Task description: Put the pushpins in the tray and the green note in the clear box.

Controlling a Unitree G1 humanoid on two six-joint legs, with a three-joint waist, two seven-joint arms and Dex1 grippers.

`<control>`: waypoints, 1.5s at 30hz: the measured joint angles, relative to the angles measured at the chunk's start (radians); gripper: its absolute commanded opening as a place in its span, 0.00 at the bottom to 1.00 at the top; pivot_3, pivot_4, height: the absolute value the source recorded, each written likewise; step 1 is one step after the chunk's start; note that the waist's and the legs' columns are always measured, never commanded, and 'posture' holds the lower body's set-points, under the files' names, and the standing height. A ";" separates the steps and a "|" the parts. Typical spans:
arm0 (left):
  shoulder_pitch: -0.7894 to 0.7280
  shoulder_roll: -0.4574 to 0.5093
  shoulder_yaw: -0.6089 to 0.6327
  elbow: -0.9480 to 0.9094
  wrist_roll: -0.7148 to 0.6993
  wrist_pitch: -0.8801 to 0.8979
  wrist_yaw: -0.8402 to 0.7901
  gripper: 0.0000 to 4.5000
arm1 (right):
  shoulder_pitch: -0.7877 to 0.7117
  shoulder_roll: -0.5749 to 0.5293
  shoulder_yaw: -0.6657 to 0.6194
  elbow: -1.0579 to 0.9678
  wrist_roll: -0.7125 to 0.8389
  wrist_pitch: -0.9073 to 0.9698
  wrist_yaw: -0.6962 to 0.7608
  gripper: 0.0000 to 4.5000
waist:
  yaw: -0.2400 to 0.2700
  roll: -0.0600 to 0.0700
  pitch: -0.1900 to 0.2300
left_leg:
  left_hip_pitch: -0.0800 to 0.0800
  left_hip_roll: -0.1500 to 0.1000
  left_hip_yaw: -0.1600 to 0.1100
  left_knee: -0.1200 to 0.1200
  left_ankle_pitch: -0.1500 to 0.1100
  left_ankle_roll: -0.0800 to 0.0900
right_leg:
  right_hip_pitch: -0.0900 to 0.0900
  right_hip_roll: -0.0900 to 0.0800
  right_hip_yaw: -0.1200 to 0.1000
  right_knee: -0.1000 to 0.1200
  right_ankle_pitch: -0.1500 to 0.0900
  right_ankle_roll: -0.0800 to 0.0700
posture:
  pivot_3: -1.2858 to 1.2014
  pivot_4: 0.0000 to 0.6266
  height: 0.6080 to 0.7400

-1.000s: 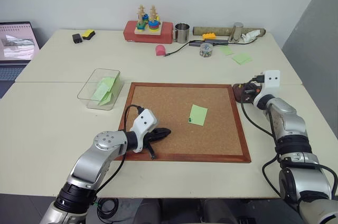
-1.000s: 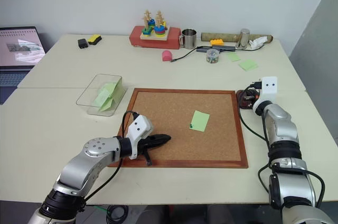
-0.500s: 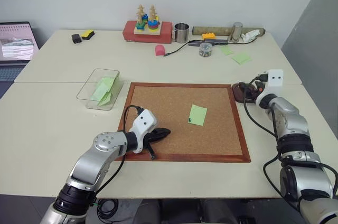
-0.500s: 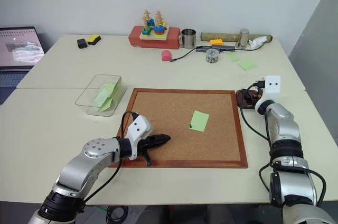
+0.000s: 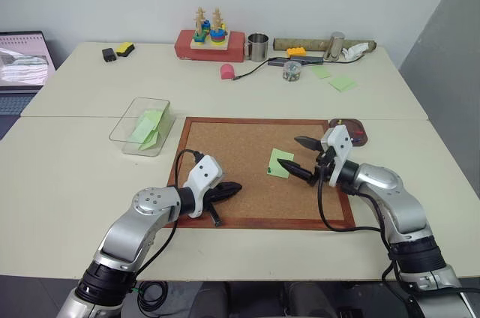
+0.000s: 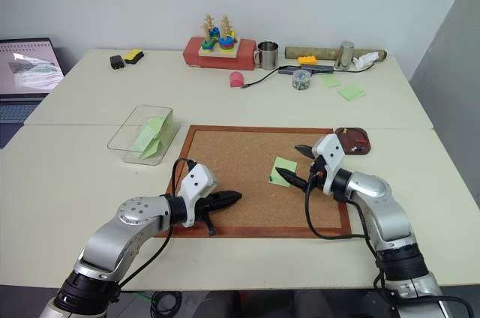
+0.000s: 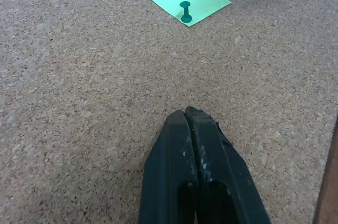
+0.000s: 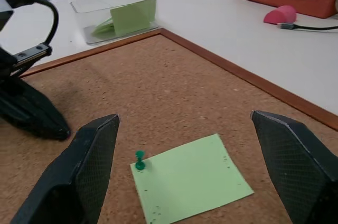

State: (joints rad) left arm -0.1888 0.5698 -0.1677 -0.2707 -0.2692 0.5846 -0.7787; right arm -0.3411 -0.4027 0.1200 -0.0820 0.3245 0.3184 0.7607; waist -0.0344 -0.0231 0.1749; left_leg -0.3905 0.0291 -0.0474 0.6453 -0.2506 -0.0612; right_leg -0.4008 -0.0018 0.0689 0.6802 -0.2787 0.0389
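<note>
The cork board lies in the middle of the table and serves as the landmark here. The green note lies flat on the board, right of its centre, with a small green pin standing in its near-left corner.

The right gripper hovers over the right part of the board with its two black fingers spread wide, one on each side of the note, above it and holding nothing.

The left gripper sits low over the board's near-left part, its fingers pressed together with nothing between them, pointing toward the note but well apart from it.

The tray rests just off the board's far-right corner. Small red and yellow specks show inside it; whether they are the pushpins is too small to tell for sure.

The clear box stands just off the board's far-left corner, with folded green papers already in it.
</note>
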 measured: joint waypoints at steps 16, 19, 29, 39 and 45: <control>0.012 -0.001 0.005 -0.015 0.000 0.004 0.004 0.00 | -0.024 0.073 0.125 0.136 -0.125 -0.013 -0.005 0.84 | 0.000 0.000 0.000 | -0.001 0.000 0.000 0.000 0.000 0.000 | -0.001 0.000 0.000 0.000 0.000 -0.001 | 0.52 0.24 1.00; 0.018 -0.001 0.010 -0.021 0.000 0.006 0.006 0.00 | -0.033 0.082 0.124 0.151 -0.128 -0.019 -0.007 0.74 | 0.000 0.000 0.000 | -0.001 0.000 0.000 0.000 0.000 0.000 | -0.002 0.000 0.000 0.000 0.000 -0.001 | 0.52 0.24 1.00; 0.024 -0.001 0.011 -0.035 0.000 0.020 0.007 0.00 | -0.059 0.110 0.117 0.174 -0.136 -0.022 -0.006 0.25 | 0.000 0.000 0.000 | -0.002 0.000 0.000 0.000 0.000 0.000 | -0.002 0.000 0.000 0.000 0.001 -0.001 | 0.52 0.24 1.00; 0.022 -0.001 0.010 -0.035 -0.001 0.022 0.007 0.00 | -0.071 0.123 0.117 0.201 -0.150 -0.042 -0.017 0.00 | -0.001 0.000 0.000 | -0.002 0.000 0.000 0.000 0.000 0.000 | -0.002 0.000 0.000 0.000 0.001 -0.001 | 0.52 0.24 1.00; 0.022 -0.002 0.010 -0.036 -0.001 0.022 0.007 0.00 | -0.071 0.114 0.117 0.198 -0.148 -0.047 -0.005 0.00 | -0.001 0.000 0.000 | -0.002 0.000 0.000 0.000 0.000 0.000 | -0.002 0.000 0.000 0.000 0.001 -0.001 | 0.52 0.24 1.00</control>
State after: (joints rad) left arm -0.1668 0.5678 -0.1577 -0.3064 -0.2705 0.6071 -0.7717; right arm -0.4116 -0.2891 0.2373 0.1162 0.1767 0.2717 0.7555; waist -0.0349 -0.0232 0.1750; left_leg -0.3926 0.0291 -0.0476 0.6452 -0.2506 -0.0612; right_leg -0.4029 -0.0018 0.0687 0.6803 -0.2781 0.0379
